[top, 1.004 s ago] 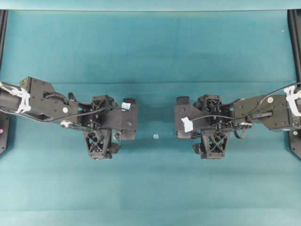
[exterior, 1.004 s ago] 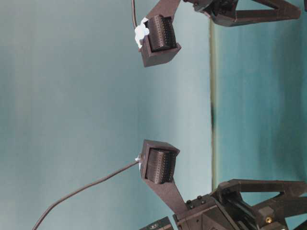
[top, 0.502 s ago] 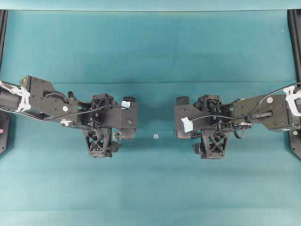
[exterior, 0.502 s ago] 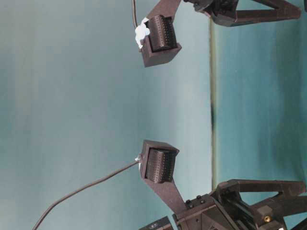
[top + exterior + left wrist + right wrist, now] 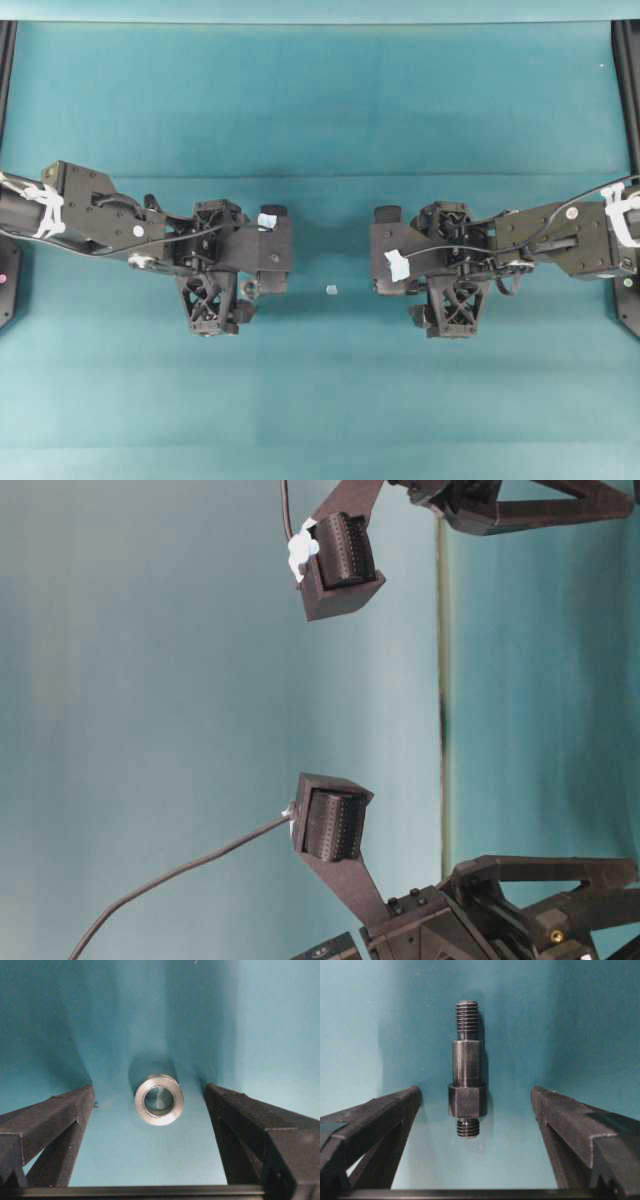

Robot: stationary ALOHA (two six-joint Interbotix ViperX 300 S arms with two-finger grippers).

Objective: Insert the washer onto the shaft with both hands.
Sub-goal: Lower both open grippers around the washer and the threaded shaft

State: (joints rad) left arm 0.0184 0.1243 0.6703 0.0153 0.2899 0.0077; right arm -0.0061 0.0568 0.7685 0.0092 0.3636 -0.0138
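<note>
From overhead, two black arms with lattice-braced wrists face each other over a matte teal cloth surface (image 5: 320, 110). The left pincer (image 5: 262, 252) and right pincer (image 5: 392, 252) sit well apart, and a tiny pale speck (image 5: 330, 290) lies between them.

The table-level view, turned on its side, shows two ribbed black wrist cameras in angular plastic mounts against the smooth teal backdrop.

In the left wrist view, the washer (image 5: 159, 1099), a thick-walled silvery ring with a brushed sheen and dark bore, rests on the cloth between the spread, grainy black fingers (image 5: 47, 1125), touching neither.

In the right wrist view, the shaft (image 5: 467, 1071) lies lengthwise between widely spread fingers (image 5: 370, 1120): dark grey metal, stepped, threaded at both ends, with a faceted thicker collar near the camera.
</note>
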